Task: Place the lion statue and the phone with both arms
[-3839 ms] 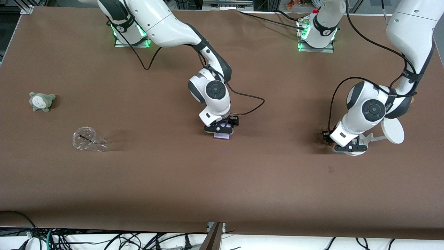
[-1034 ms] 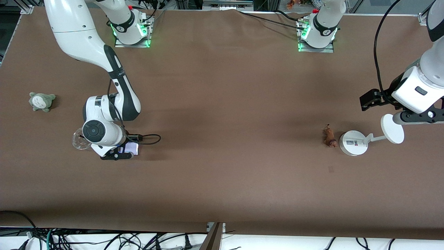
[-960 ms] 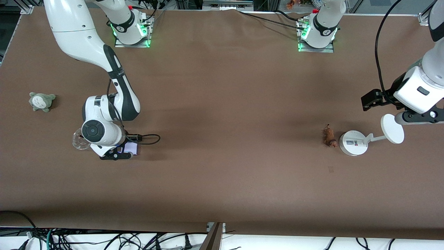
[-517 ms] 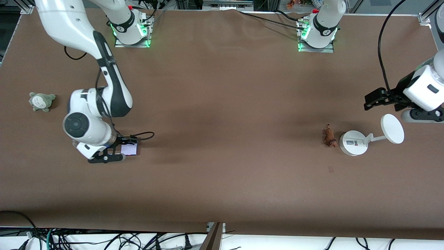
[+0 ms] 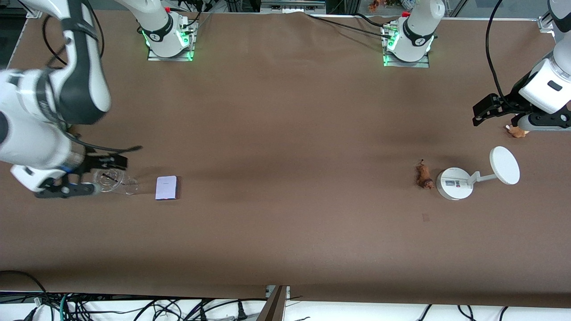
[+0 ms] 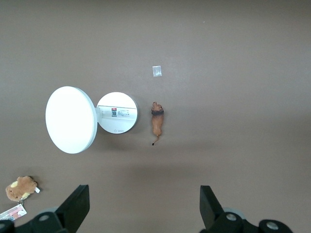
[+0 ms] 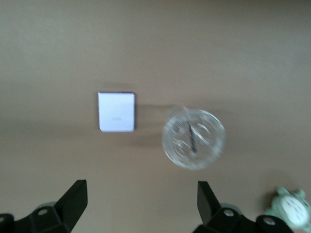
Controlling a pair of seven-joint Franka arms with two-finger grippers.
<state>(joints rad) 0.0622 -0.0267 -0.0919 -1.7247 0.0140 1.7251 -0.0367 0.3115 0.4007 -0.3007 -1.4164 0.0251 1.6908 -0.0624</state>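
Observation:
The phone (image 5: 166,187), a pale lavender slab, lies flat on the table beside a clear cup (image 5: 111,180). It also shows in the right wrist view (image 7: 116,112). My right gripper (image 5: 67,191) is open and empty, raised over the table by the cup. The lion statue (image 5: 424,176), small and reddish-brown, lies beside the white stand's base (image 5: 454,183). It also shows in the left wrist view (image 6: 156,125). My left gripper (image 5: 542,121) is open and empty, raised over the table's edge at the left arm's end.
The stand's disc (image 5: 504,165) reaches toward the left arm's end. A tan plush toy (image 5: 516,131) lies under my left gripper. A grey-green plush (image 7: 291,206) shows in the right wrist view past the cup (image 7: 193,138).
My right gripper has let go of the phone beside the cup and risen away toward the right arm's end. My left gripper has risen farther from the stand, uncovering the tan plush.

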